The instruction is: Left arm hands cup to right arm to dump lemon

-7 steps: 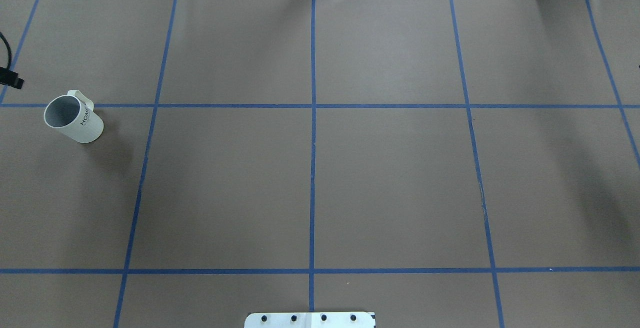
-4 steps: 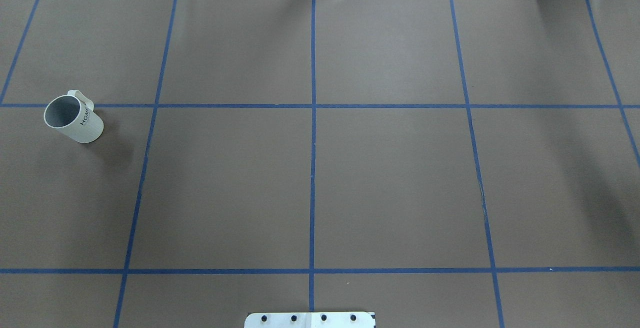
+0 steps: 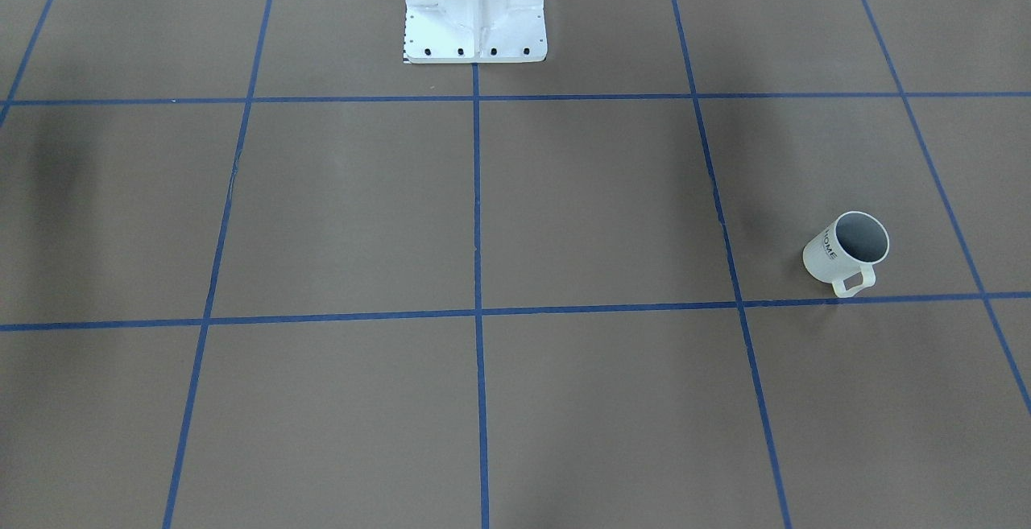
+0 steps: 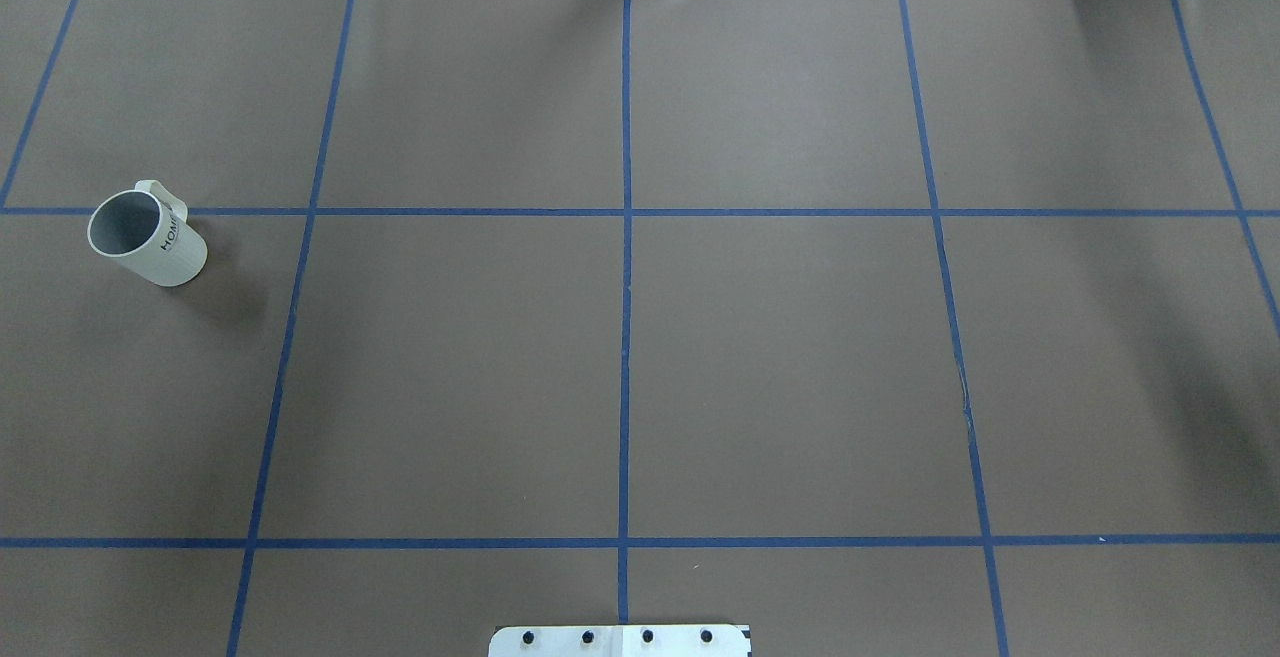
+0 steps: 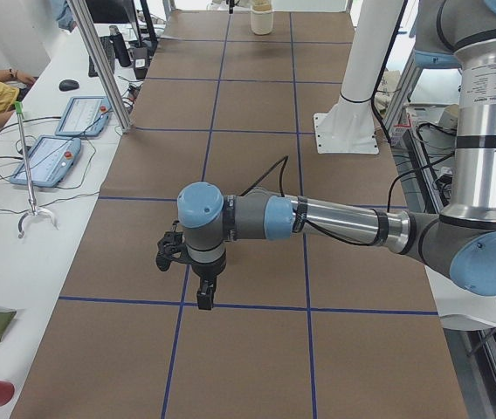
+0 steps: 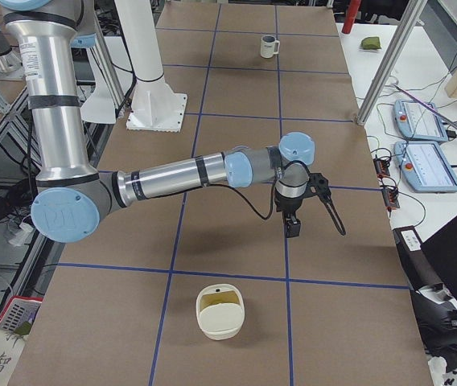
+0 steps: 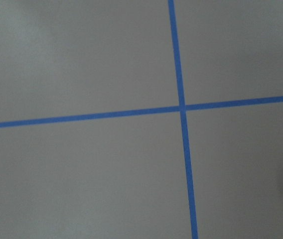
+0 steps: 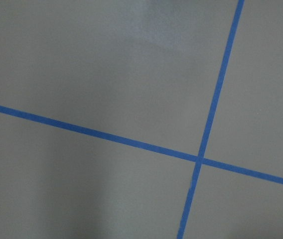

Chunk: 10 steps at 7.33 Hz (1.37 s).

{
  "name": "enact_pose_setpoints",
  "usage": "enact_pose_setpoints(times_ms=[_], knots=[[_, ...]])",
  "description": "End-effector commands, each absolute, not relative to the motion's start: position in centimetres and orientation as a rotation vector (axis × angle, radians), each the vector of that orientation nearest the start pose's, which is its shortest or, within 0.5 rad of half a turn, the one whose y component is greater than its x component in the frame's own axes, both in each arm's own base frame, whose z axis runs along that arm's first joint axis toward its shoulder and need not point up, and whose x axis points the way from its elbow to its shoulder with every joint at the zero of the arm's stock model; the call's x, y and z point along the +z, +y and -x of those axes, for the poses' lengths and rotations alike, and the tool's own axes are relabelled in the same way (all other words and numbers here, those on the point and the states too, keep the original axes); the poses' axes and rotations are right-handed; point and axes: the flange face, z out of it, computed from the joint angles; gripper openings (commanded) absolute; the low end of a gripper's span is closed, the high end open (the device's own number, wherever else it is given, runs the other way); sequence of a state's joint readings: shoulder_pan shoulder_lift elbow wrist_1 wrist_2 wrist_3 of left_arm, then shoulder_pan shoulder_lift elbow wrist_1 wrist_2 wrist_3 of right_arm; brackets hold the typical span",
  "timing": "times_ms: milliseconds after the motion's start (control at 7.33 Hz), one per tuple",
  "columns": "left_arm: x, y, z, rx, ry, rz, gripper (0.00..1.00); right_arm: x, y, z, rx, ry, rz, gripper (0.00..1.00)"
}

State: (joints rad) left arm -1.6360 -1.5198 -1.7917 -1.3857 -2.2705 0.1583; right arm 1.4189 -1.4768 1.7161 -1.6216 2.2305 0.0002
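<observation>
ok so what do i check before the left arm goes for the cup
1. The cup upright, mouth up: ok.
2. Space around the cup free: ok, bare table beside it.
3. The lemon in the cup: cannot tell, only grey inner wall shows.
4. The left gripper open: cannot tell, side view only.
5. The left gripper over the cup: not ok, its wrist camera shows only blue tape.
6. The right gripper clear of the cup: ok, well apart.

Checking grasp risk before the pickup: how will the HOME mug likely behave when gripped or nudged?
The cup looks rigid and smooth-walled, so probably slippery in a pinch and breakable if dropped. Standing upright, taller than wide, it may tip under a high push, then roll until its handle catches.
</observation>
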Motion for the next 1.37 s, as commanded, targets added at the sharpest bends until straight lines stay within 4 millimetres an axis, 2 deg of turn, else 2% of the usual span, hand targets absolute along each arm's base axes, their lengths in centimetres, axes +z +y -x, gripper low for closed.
enact_pose_setpoints(times_ms=[0,137,410,546,819,1229], knots=[[59.1,-43.1,9.8,0.153,0.705,-0.095,1.0,57.7,-52.0,1.3,-0.193,-0.652,-0.078,1.0],[59.5,-43.1,9.8,0.144,0.708,-0.085,1.0,59.4,-50.8,1.2,-0.183,-0.657,-0.053,1.0],[59.7,-43.0,9.6,0.148,0.708,-0.07,1.0,60.1,-50.2,1.1,-0.185,-0.648,-0.044,1.0],[60.5,-43.1,9.6,0.135,0.712,-0.053,1.0,60.3,-49.9,1.0,-0.186,-0.651,-0.04,1.0],[60.6,-43.2,9.5,0.107,0.713,-0.047,1.0,61.2,-49.0,0.9,-0.188,-0.652,-0.023,1.0],[60.4,-43.3,9.2,0.118,0.737,-0.056,1.0,61.3,-49.0,0.9,-0.189,-0.654,-0.022,1.0]])
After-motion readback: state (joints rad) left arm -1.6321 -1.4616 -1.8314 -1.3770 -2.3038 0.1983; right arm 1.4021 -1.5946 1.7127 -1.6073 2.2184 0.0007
